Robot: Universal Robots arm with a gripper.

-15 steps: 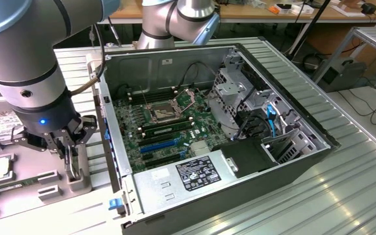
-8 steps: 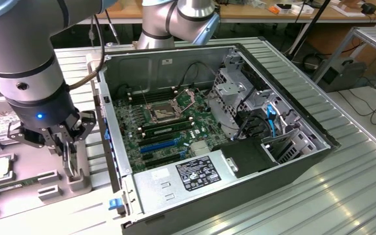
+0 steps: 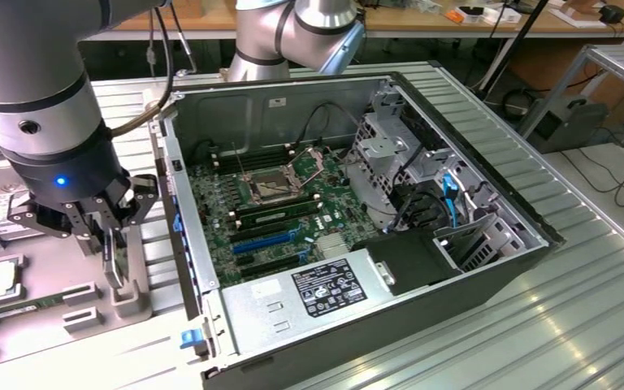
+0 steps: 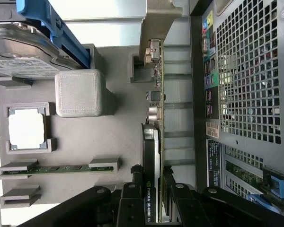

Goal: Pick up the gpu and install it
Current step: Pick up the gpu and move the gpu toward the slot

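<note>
One gpu (image 3: 114,264) (image 4: 150,142) stood on edge in the grey tray (image 3: 127,349) (image 4: 109,142) on the worktop (image 3: 583,317), just beside the one computer case (image 3: 486,268), with the jaws of one arm (image 3: 41,106) pinching it from both faces. The tray also carried one hard drive (image 4: 23,56), one processor (image 4: 26,128) and one green memory stick (image 4: 47,169). The exterior view looked into the open case at its motherboard (image 3: 279,211) and power supply (image 3: 328,292), while the wrist view looked along the gpu's edge to its silver bracket (image 4: 154,23), with the case's perforated back panel (image 4: 246,71) alongside.
</note>
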